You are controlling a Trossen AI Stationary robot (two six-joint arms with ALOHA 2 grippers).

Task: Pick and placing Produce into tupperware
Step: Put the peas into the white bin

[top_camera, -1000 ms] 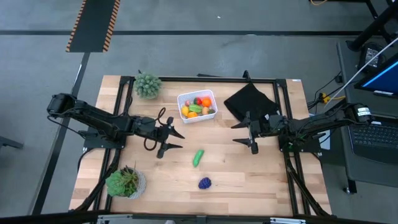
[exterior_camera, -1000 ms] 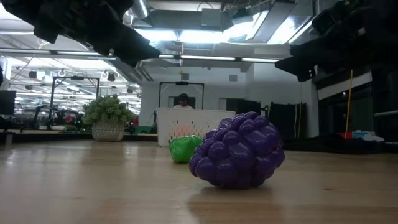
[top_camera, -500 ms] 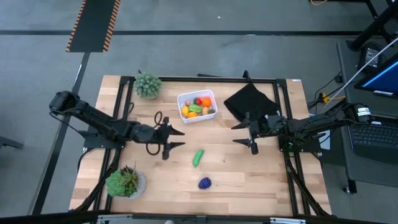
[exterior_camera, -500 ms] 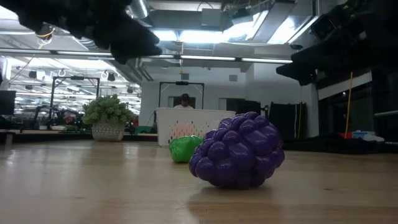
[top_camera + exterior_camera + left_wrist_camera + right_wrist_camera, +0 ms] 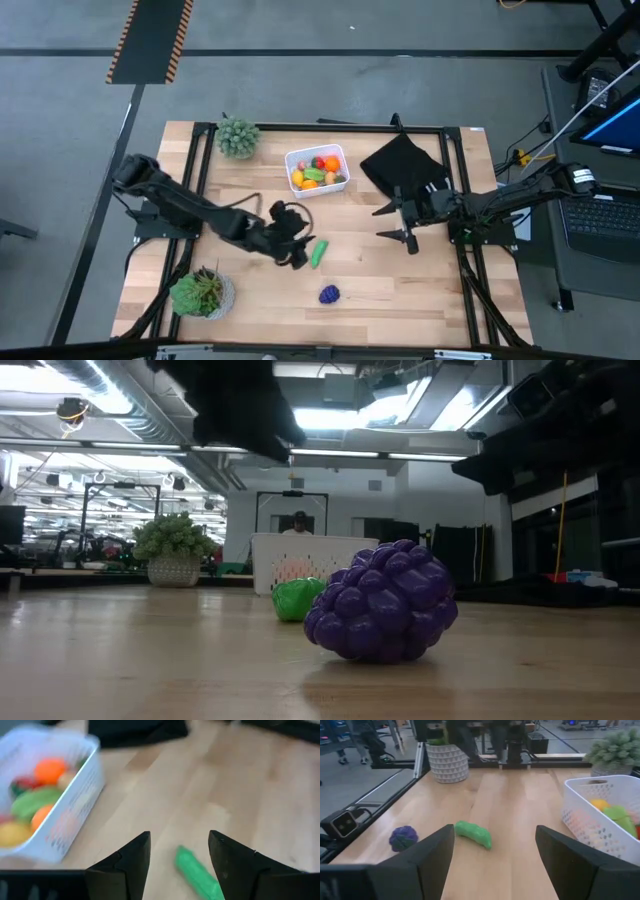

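The white tupperware (image 5: 316,170) stands at the table's far middle with several pieces of produce in it. A green vegetable (image 5: 319,252) lies on the wood near the middle. A purple grape bunch (image 5: 329,294) lies nearer the front edge. My left gripper (image 5: 298,251) is open just left of the green vegetable. In the left wrist view the vegetable (image 5: 198,876) shows ahead, between the two fingers and apart from them. My right gripper (image 5: 403,222) waits open at the right, above the table, with nothing between its fingers.
A black folded cloth (image 5: 402,164) lies at the far right, beside the tub. One potted plant (image 5: 238,137) stands at the far left, another (image 5: 203,292) at the near left corner. Bare wood lies between the vegetable and the right gripper.
My left gripper has swung toward the table's right and slightly toward the near edge, ending beside the green vegetable. Its wrist has rolled and tipped on the way. The produce and the tub have stayed where they were.
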